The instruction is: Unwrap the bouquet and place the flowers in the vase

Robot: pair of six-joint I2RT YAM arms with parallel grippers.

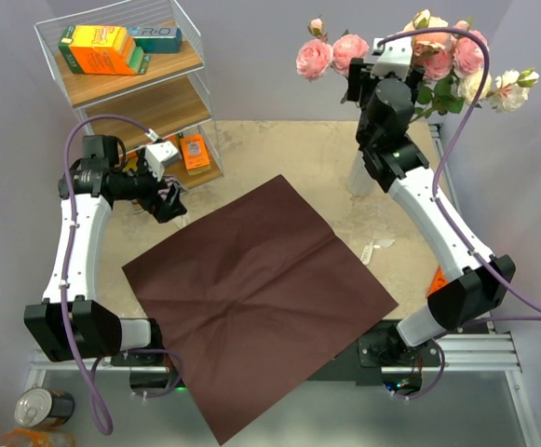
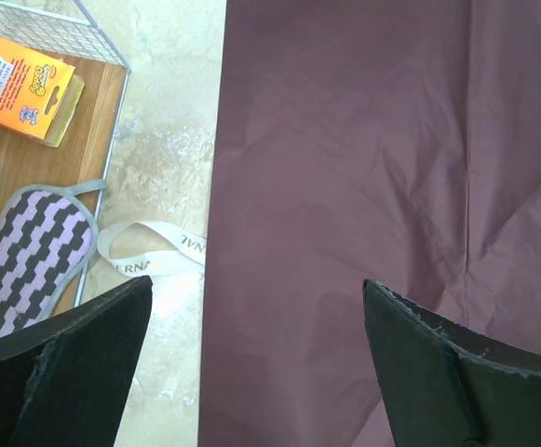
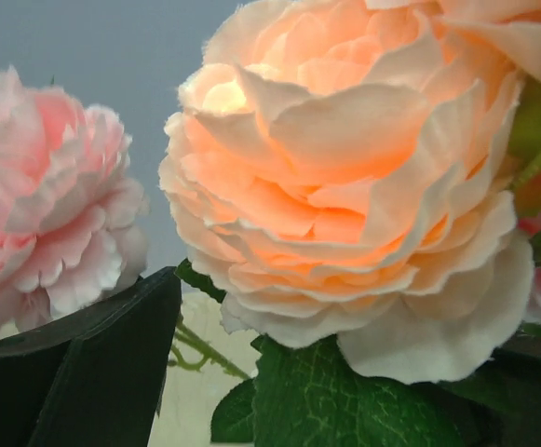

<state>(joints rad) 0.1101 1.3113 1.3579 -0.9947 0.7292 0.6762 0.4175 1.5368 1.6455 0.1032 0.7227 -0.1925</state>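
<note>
The dark maroon paper (image 1: pixel 261 289) lies unfolded and flat in the middle of the table, with nothing on it. The flowers (image 1: pixel 419 56), pink and cream roses, stand upright at the back right, their stems going down into the whitish vase (image 1: pixel 358 177), which my right arm half hides. My right gripper (image 1: pixel 358 79) is up among the blooms. In the right wrist view it (image 3: pixel 279 372) is open, with a peach rose (image 3: pixel 344 186) and a leaf between its fingers, the right one hidden. My left gripper (image 1: pixel 169 200) (image 2: pixel 256 307) hangs open over the paper's left edge (image 2: pixel 344 186). The cream ribbon (image 2: pixel 149 251) lies beside it.
A wire shelf (image 1: pixel 130 84) stands at the back left with orange and green boxes (image 1: pixel 102 47), an orange packet (image 2: pixel 28 84) and a striped pouch (image 2: pixel 28 251). A tin can (image 1: pixel 42 407) sits off the table at the near left. A small white scrap (image 1: pixel 374 249) lies by the paper's right corner.
</note>
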